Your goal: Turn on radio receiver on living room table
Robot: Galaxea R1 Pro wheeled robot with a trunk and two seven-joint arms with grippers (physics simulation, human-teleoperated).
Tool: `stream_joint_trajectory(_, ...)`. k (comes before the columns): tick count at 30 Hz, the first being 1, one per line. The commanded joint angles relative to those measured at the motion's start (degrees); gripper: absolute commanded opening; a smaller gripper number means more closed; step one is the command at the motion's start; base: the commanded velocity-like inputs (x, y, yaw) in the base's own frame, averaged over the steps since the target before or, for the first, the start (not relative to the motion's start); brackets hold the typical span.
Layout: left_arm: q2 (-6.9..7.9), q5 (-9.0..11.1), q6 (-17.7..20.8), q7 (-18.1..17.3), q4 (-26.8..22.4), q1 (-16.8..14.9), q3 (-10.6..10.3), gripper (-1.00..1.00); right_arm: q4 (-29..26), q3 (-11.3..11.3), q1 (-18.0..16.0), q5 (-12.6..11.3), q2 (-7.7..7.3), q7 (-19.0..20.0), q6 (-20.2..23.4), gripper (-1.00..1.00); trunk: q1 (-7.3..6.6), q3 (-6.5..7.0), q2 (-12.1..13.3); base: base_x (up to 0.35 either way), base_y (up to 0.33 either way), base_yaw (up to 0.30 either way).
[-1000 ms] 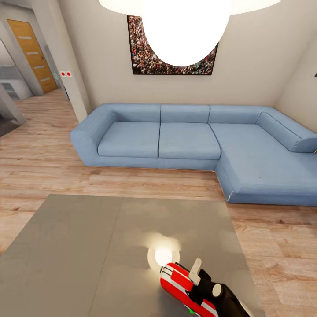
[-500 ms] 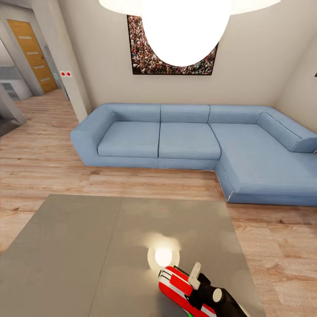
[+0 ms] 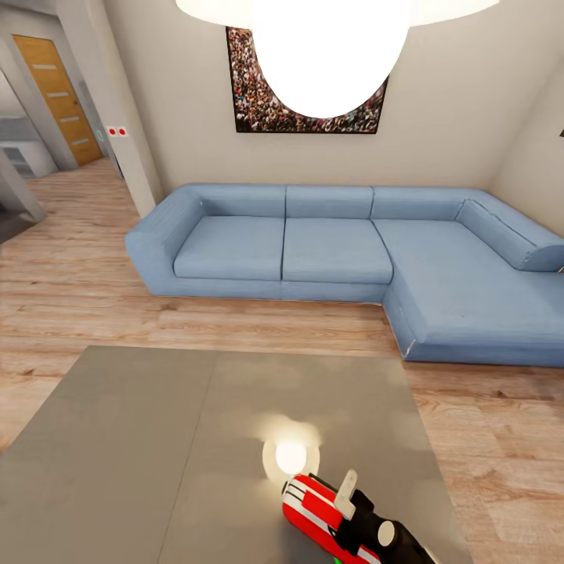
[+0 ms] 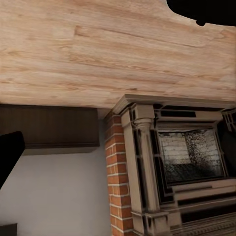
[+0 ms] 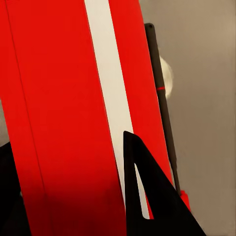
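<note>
The radio receiver (image 3: 313, 509), a red box with white stripes, is held above the grey table (image 3: 157, 439) near its front right part. A green light (image 3: 338, 559) glows at its near end. My right gripper (image 3: 352, 509) holds it, one pale finger pointing up. In the right wrist view the red top and white stripe of the radio receiver (image 5: 59, 98) are very close. My right gripper (image 5: 69, 142) is closed there, its dark fingertips (image 5: 147, 196) on either side of the box beside the thin black wire handle (image 5: 160, 98). My left gripper (image 4: 105, 83) hangs open over wood floor.
A blue L-shaped sofa (image 3: 337, 251) stands beyond the table against the pale wall, under a framed crowd picture (image 3: 258, 102). A bright white lamp (image 3: 329, 47) hangs overhead. A passage with a wooden door (image 3: 59, 94) opens at far left. The left wrist view holds a brick fireplace (image 4: 167, 162).
My right gripper has slid slightly toward the table's near edge, holding the radio receiver, which has shifted a touch with it. The room and camera have stayed still.
</note>
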Motion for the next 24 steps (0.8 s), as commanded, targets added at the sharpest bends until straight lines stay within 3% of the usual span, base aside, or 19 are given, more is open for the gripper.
stream_joint_trajectory(1,0.0,0.0,0.0,0.0,0.0,0.0,0.0,1.0,0.36,-0.02,-0.04,-0.22,0.0,-0.05,-0.01,-1.0,0.0,0.01,-0.01,0.0,0.0,0.0)
stream_joint_trajectory(24,0.0,0.0,-0.09,0.0,0.0,0.0,0.0,1.0,1.7,-0.06,-0.08,-0.29,0.0,-0.15,-2.27,-1.0,0.0,0.01,-0.01,0.0,0.0,0.0)
